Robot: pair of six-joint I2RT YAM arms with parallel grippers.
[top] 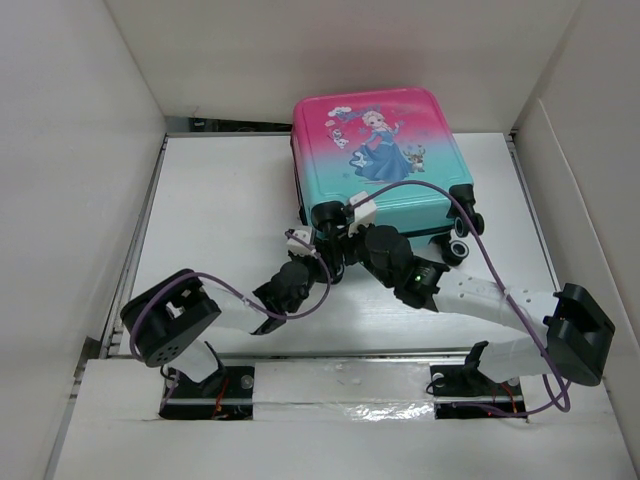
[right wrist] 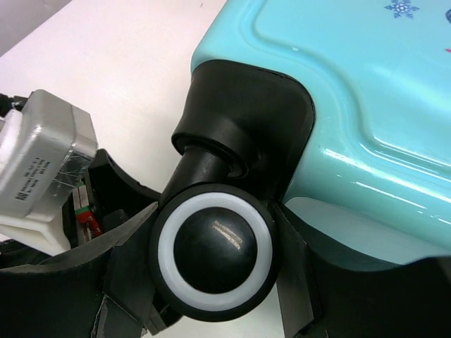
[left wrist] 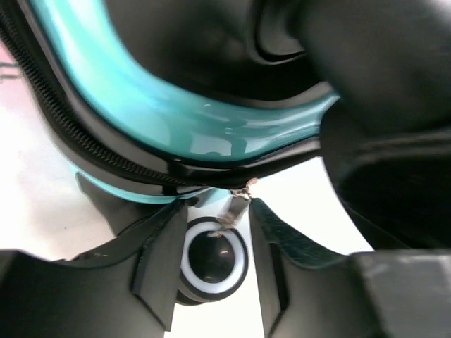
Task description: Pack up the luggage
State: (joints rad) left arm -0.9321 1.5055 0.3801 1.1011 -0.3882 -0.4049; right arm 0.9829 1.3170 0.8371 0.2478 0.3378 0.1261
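Right hand [right wrist: 215, 222] clasps luggage [right wrist: 352, 91] wheel [right wrist: 215, 246], left hand [left wrist: 217, 215] parted.

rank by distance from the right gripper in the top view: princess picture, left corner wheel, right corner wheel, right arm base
1. left corner wheel, between the right gripper's fingers
2. princess picture, farther back, upper middle
3. right corner wheel, along the near edge
4. right arm base, bottom right

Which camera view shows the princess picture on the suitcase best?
The top view: the whole princess picture faces that camera on the suitcase lid. The right wrist view catches only a printed snowflake at the frame's top, above a wheel. The left wrist view shows none of it, only teal rim and zipper.
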